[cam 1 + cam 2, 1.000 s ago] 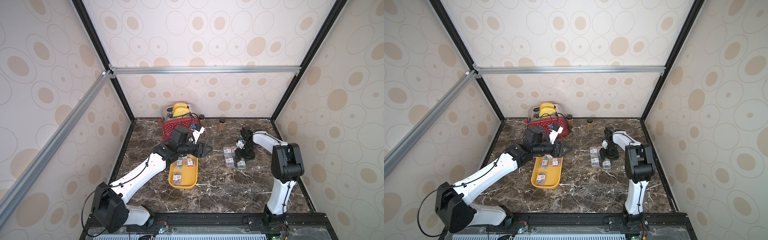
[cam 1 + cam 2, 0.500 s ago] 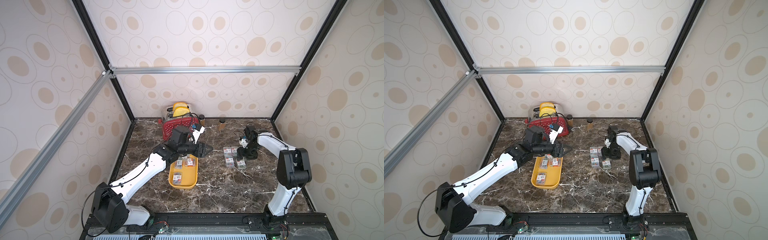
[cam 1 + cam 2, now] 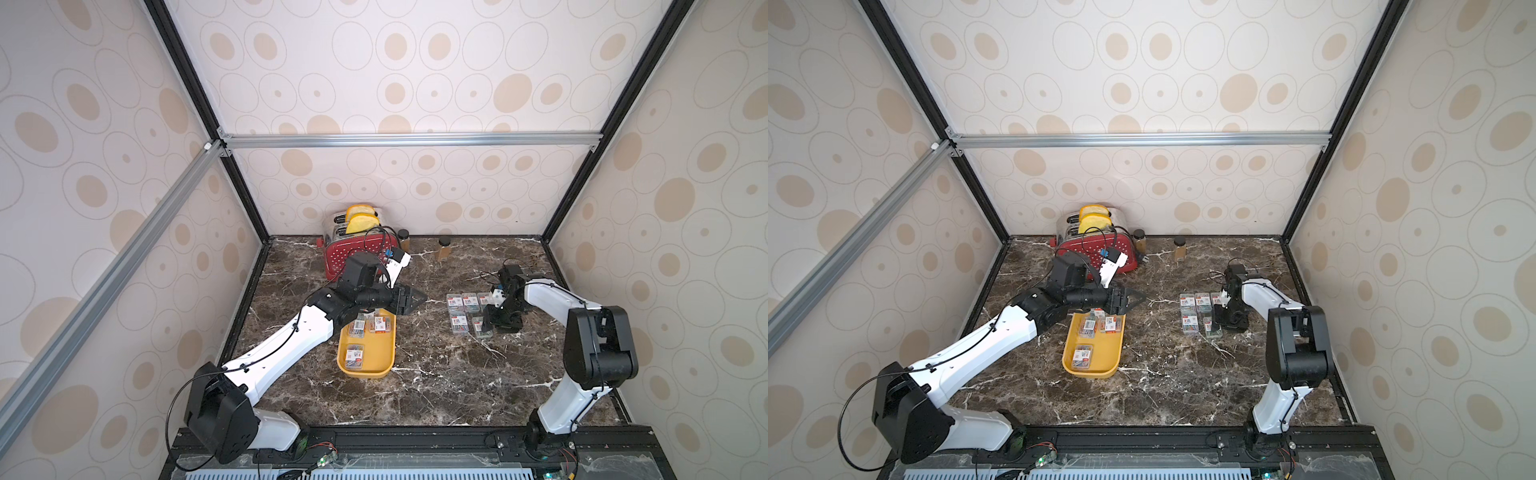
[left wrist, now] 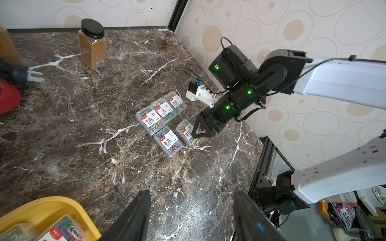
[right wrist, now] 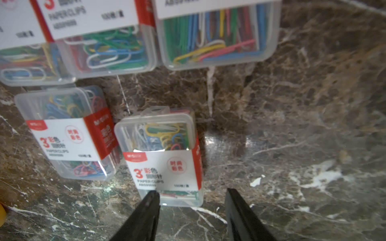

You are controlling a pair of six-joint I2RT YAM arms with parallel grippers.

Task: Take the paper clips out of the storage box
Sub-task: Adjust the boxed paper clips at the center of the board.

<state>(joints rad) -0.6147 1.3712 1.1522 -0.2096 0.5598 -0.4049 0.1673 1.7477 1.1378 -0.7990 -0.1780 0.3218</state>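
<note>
Cases of paper clips (image 3: 458, 322) are split: four are seen in the mustard-yellow storage box (image 3: 380, 353) left of the middle of the bench (image 3: 436, 399), and five are laid out right of the middle. The left end effector (image 3: 420, 297) is held over the box's far end, fingers apart and empty. The right end effector (image 5: 191, 192) is set low at one case of the five, fingers apart, nothing clamped.

red dotted toaster (image 3: 338, 255) at back wall | toast (image 3: 362, 221) in slots | black-lidded jar (image 3: 404, 239) beside it | second jar (image 3: 444, 247) nearby
</note>
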